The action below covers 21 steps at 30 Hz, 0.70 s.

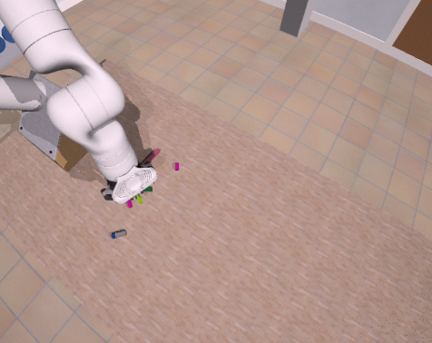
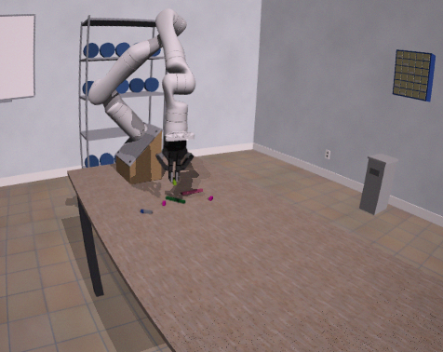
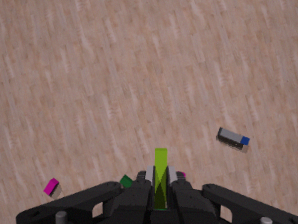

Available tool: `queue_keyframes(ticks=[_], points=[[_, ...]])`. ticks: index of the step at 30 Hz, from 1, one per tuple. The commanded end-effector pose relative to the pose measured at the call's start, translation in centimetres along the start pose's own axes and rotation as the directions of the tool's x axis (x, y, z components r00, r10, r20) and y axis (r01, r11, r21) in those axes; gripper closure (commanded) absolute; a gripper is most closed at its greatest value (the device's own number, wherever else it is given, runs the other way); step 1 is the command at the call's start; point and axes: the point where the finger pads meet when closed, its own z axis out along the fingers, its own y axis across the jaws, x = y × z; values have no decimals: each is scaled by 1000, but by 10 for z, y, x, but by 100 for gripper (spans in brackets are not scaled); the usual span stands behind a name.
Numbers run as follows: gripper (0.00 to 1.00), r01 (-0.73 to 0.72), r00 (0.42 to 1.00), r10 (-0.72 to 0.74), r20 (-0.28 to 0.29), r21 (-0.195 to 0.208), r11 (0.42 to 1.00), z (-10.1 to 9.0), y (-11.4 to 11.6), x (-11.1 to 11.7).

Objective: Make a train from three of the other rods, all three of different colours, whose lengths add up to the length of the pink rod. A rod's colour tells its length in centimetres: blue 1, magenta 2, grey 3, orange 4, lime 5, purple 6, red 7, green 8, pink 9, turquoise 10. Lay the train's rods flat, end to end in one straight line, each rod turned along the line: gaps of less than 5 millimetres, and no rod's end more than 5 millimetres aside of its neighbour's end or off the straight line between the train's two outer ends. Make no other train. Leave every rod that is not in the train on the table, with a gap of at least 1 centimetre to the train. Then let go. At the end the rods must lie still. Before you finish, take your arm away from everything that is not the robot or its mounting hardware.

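"What are the fingers doing?"

"The gripper (image 1: 134, 192) (image 2: 174, 179) (image 3: 160, 176) has them pinched on the lime stick (image 1: 140, 200) (image 2: 174, 182) (image 3: 160, 165), one on each side. One end of it pokes out past the fingertips."

"Is it down on the table (image 1: 260, 227) (image 2: 266, 256) (image 3: 100, 75)?"

"No, it's held up above the top."

"And the train?"

"Two pieces lie in line: the grey stick (image 1: 120, 233) (image 2: 148, 211) (image 3: 231, 135) and the little blue block (image 1: 113, 235) (image 2: 142, 211) (image 3: 245, 140), end to end. I can't make out any gap between them. The lime one is well apart from that pair. Grey, blue and lime would add up to the pink stick (image 1: 155, 154) (image 2: 192, 191)."

"Where's the pink, then?"

"Flat on the table, on the other side of the green stick (image 1: 148, 189) (image 2: 175, 199) (image 3: 126, 181) from the grey and blue pair. The green one lies flat too, partly hidden by the hand from above."

"Anything magenta?"

"Two short pieces. The first magenta block (image 1: 130, 204) (image 2: 164, 203) is near one end of the green stick, and the second magenta block (image 1: 177, 166) (image 2: 210, 198) (image 3: 51, 187) sits off by itself, nearer the pink one. Both lie apart from the grey and blue pair."
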Motion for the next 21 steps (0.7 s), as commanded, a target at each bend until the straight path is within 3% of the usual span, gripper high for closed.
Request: queue_keyframes(ticks=[1,6,12,14,21], points=[[95,102,995,-102,2,3,995,1,7,4],[95,298,954,-298,7,0,954,1,18,7],[95,533,846,-533,9,2,846,1,30,14],[95,533,846,-533,9,2,846,1,30,14],[95,750,661,-750,0,3,661,1,41,22]])
